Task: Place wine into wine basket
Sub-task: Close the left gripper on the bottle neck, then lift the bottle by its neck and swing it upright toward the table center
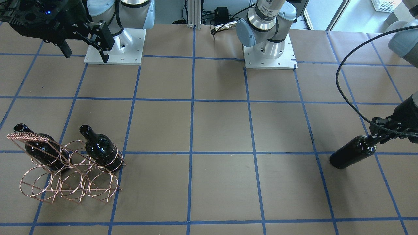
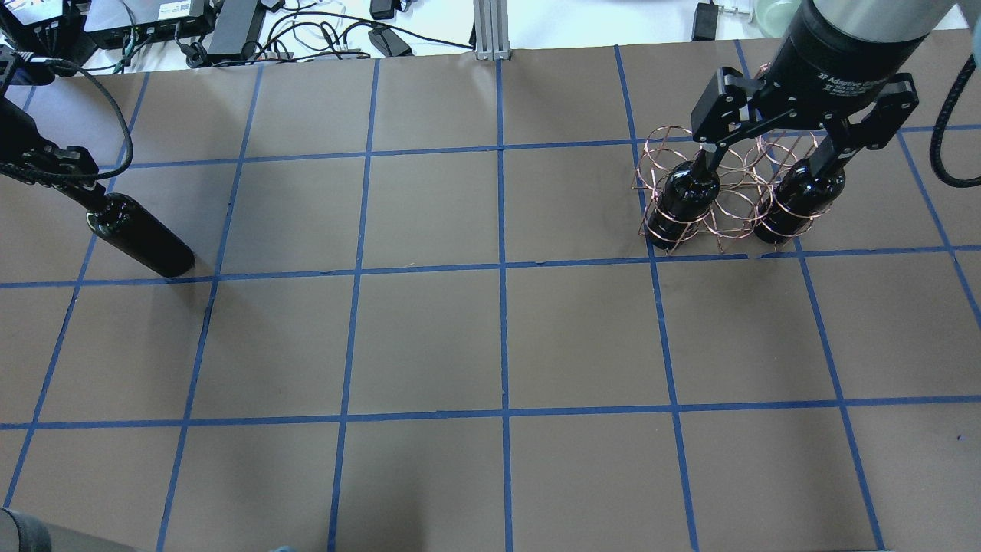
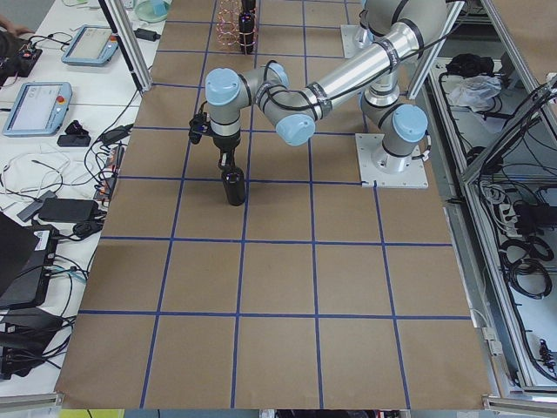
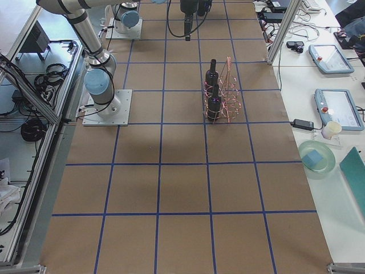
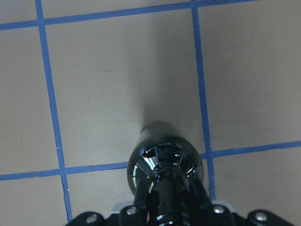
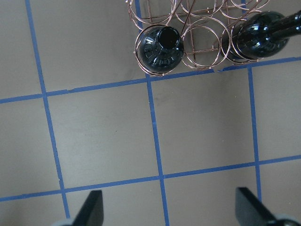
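My left gripper (image 2: pixel 65 172) is shut on the neck of an upright near-black wine bottle (image 2: pixel 142 238) at the table's left end. It also shows in the left wrist view (image 5: pixel 164 160) and the front view (image 1: pixel 354 151). I cannot tell whether its base touches the table. The copper wire wine basket (image 2: pixel 730 205) stands at the far right and holds two other bottles (image 2: pixel 682 203) (image 2: pixel 797 199), necks up. My right gripper (image 2: pixel 770 153) is open and empty, high above the basket (image 6: pixel 202 33).
The brown paper table has a blue tape grid (image 2: pixel 502 268). The two arm bases (image 1: pixel 269 55) (image 1: pixel 114 49) stand at the robot's side. Cables and devices (image 2: pixel 230 23) lie beyond the far edge.
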Tool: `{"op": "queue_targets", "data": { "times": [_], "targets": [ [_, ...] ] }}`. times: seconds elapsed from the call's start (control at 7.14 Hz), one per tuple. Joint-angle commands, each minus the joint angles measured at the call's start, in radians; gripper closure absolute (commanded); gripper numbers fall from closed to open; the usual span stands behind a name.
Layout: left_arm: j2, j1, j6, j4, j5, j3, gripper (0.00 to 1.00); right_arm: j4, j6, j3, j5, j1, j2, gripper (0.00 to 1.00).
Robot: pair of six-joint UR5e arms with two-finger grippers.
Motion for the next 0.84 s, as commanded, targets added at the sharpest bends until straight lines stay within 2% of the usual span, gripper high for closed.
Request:
{"op": "queue_targets", "data": {
  "times": [0.0, 0.28, 0.7],
  "targets": [
    [0.017, -0.004, -0.006, -0.018, 0.0, 0.001, 0.85, 0.0, 0.0, 0.0, -0.001, 0.0, 0.0, 0.0],
    [0.078, -0.065, -0.181, -0.108, -0.004, 0.013, 0.96, 0.0, 0.0, 0.0, 0.001, 0.0, 0.0, 0.0],
    [0.17, -0.307, -0.456, -0.172, 0.022, 0.001, 0.99, -0.002, 0.0, 0.0, 0.001, 0.0, 0.0, 0.0]
  ]
}}
